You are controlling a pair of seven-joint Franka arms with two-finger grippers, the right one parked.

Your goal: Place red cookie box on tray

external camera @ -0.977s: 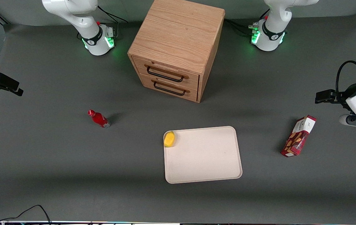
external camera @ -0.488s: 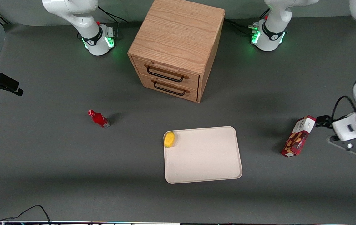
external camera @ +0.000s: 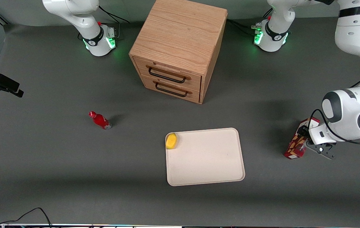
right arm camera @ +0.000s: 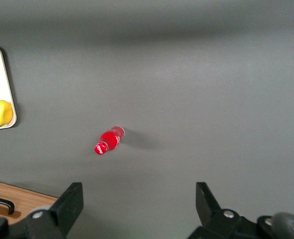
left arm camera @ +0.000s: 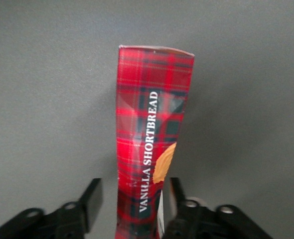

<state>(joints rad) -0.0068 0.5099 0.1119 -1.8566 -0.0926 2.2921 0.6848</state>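
Note:
The red cookie box [external camera: 294,147] lies on the grey table toward the working arm's end, well apart from the tray [external camera: 208,161]. The tray is cream-white and flat, and lies nearer the front camera than the drawer cabinet. My left gripper [external camera: 306,136] is down over the box's label end and hides it in the front view. In the left wrist view the plaid box [left arm camera: 152,129] runs between the two black fingers [left arm camera: 93,194]. My gripper [left arm camera: 134,195] is open and straddles the box. One finger stands clear of the box and the other is close to its side.
A yellow lemon [external camera: 171,141] sits in a corner of the tray. A wooden two-drawer cabinet [external camera: 180,41] stands farther from the front camera than the tray. A small red bottle [external camera: 100,120] lies toward the parked arm's end.
My left arm has swung in and come down from beside the box to over it. The gripper now straddles the box's label end. The box has not moved.

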